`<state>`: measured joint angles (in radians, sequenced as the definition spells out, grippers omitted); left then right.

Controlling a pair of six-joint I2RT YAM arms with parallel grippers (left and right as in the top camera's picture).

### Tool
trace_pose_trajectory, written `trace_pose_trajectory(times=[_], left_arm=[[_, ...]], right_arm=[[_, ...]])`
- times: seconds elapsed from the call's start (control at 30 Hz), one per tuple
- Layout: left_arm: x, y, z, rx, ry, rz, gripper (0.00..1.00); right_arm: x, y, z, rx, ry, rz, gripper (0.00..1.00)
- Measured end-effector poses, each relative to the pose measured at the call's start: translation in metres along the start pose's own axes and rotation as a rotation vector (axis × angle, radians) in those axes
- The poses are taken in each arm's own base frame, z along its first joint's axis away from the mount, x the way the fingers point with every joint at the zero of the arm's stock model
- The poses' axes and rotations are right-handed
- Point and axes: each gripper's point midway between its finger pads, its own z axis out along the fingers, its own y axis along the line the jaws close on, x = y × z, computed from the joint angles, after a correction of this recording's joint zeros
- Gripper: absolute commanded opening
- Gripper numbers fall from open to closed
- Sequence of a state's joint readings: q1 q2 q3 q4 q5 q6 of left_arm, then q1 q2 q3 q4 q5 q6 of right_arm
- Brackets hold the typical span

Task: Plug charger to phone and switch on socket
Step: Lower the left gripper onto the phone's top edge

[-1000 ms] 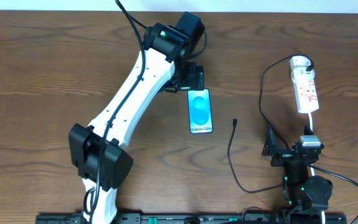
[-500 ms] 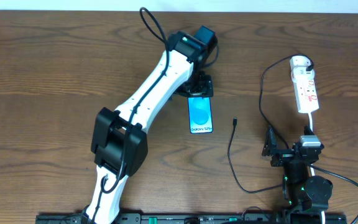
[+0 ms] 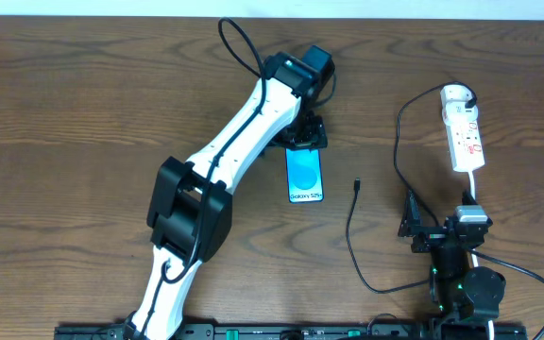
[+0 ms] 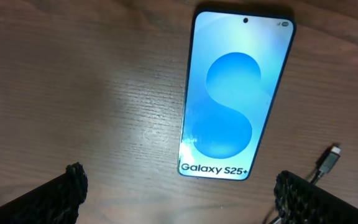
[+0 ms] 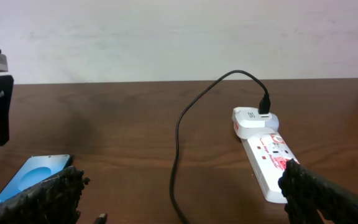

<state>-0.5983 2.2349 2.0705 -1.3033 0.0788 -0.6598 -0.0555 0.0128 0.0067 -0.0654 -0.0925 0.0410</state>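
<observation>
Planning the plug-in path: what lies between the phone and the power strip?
In the overhead view, the charger cable lies between the phone and the power strip, its connector tip nearer the phone; otherwise bare table.

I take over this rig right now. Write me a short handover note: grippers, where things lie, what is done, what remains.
Left gripper: open, empty, above the far end of the phone.
Right gripper: open, empty, near its base.
Phone: flat, screen up, mid-table.
Charger: its tip lies right of the phone, not touching; its other end reaches the socket.
Done: nothing yet.
Left: plug the tip into the phone, switch the socket on.
</observation>
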Motion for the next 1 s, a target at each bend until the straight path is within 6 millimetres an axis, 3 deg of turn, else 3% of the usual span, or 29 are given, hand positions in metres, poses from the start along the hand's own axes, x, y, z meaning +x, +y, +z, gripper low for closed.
trace_pose_trajectory(times=[0.47,1.0], left_arm=[[0.004,-0.026,0.002,0.043,-0.044,0.037,0.98],[0.008,-0.023,0.023,0.028,-0.026,-0.017,0.98]], right_arm=[[0.000,0.000,0.000,0.000,0.000,0.000,0.99],[0.000,0.000,0.000,0.000,0.000,0.000,0.99]])
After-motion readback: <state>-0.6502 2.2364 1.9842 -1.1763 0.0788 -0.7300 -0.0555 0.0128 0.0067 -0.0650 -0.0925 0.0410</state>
